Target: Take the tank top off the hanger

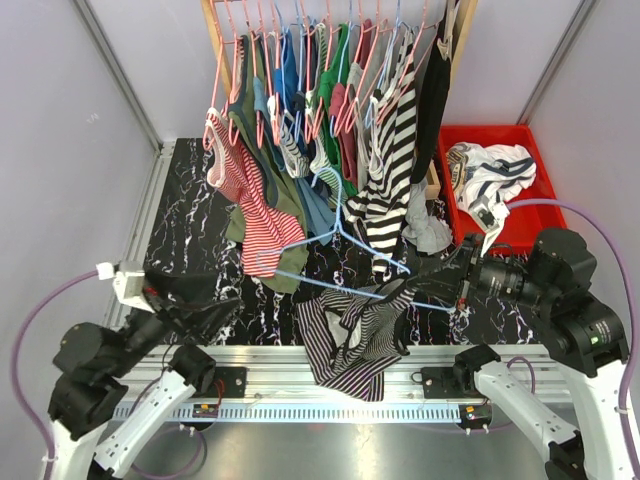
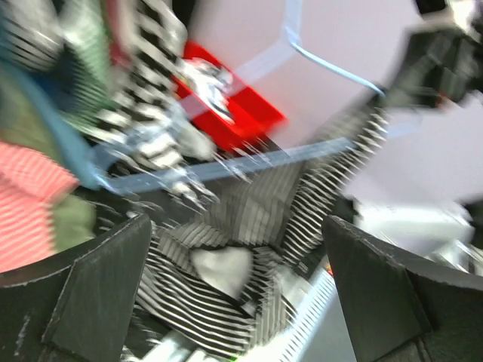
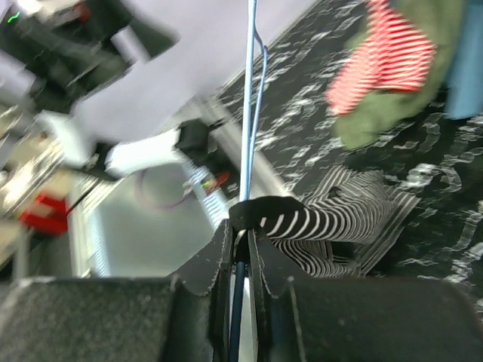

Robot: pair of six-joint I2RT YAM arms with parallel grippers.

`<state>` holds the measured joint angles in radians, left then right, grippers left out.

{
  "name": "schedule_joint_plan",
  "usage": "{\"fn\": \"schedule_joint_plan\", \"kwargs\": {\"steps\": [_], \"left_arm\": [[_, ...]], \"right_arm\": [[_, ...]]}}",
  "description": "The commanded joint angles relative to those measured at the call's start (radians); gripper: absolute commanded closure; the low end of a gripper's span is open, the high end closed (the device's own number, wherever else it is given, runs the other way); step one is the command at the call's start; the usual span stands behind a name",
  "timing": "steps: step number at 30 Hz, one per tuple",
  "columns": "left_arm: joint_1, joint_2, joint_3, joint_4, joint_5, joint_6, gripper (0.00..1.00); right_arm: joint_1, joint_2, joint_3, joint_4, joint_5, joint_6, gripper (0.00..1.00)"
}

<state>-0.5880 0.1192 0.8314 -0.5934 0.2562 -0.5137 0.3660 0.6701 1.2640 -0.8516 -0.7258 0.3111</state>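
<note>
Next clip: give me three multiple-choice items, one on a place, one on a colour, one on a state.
1. Where is the bin? A far right; B near left; C middle.
2. Colour of the hanger in the right gripper? A pink; B blue; C green.
3. The left gripper is: A open; B shut on the hanger; C out of view.
Answers: 1 A, it sits far right; 2 B, blue wire between the jaws; 3 A, its fingers stand wide apart.

You had a black-and-white striped tank top, light blue hanger, red bin, black table with white marbling, and a red-and-white striped shirt.
</note>
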Motion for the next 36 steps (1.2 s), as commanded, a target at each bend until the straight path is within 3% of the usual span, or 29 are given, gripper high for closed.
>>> {"fn": "schedule_joint_plan", "kwargs": {"steps": [1, 4, 7, 8, 10, 13, 19, 23, 25, 29, 30, 32, 33, 34, 36], "left_arm": [[0.001, 0.005, 0.069, -0.144, -0.206, 0.122, 0.01], [0.001, 0.063, 0.089, -0.157, -0.118, 0.164, 0.01], [0.001, 0.118, 0.091, -0.1, 0.168, 0.211, 0.01], [-0.001, 0.131, 0.078, -0.071, 0.372, 0.204, 0.01], [0.001, 0.172, 0.057, 0.006, 0.598, 0.181, 0.01], [-0.001, 0.217, 0.054, 0.007, 0.771, 0.181, 0.01], [-0.006, 0.232, 0.068, -0.121, 0.833, 0.253, 0.05], [-0.012, 0.26, 0.054, -0.221, 0.885, 0.323, 0.25], [-0.03, 0.26, 0.063, -0.239, 0.859, 0.339, 0.26], [-0.058, 0.266, 0.083, -0.299, 0.822, 0.368, 0.39], [-0.07, 0.266, 0.086, -0.302, 0.815, 0.371, 0.55], [-0.081, 0.27, 0.086, -0.312, 0.795, 0.374, 0.75], [-0.082, 0.269, 0.086, -0.31, 0.781, 0.374, 0.93], [-0.084, 0.269, 0.083, -0.31, 0.776, 0.374, 1.0], [-0.087, 0.264, 0.089, -0.315, 0.769, 0.379, 1.0]], "right_arm": [[0.005, 0.032, 0.035, -0.015, -0.249, -0.023, 1.0], [0.028, 0.033, -0.012, 0.054, -0.439, 0.017, 1.0], [0.068, 0.043, 0.0, 0.071, -0.474, 0.017, 1.0], [0.08, 0.052, 0.006, 0.06, -0.478, 0.014, 1.0], [0.116, 0.075, 0.026, 0.052, -0.48, 0.003, 1.0], [0.151, 0.108, 0.058, 0.011, -0.442, -0.029, 1.0], [0.163, 0.131, 0.106, -0.021, -0.405, -0.063, 1.0], [0.168, 0.154, 0.147, -0.052, -0.377, -0.082, 1.0], [0.172, 0.158, 0.162, -0.066, -0.37, -0.095, 1.0], [0.18, 0.175, 0.204, -0.092, -0.34, -0.107, 1.0], [0.18, 0.18, 0.209, -0.096, -0.33, -0.109, 1.0], [0.183, 0.19, 0.212, -0.102, -0.316, -0.109, 1.0], [0.182, 0.192, 0.212, -0.102, -0.305, -0.11, 1.0], [0.182, 0.2, 0.212, -0.104, -0.302, -0.11, 1.0], [0.182, 0.204, 0.212, -0.104, -0.287, -0.113, 1.0]]}}
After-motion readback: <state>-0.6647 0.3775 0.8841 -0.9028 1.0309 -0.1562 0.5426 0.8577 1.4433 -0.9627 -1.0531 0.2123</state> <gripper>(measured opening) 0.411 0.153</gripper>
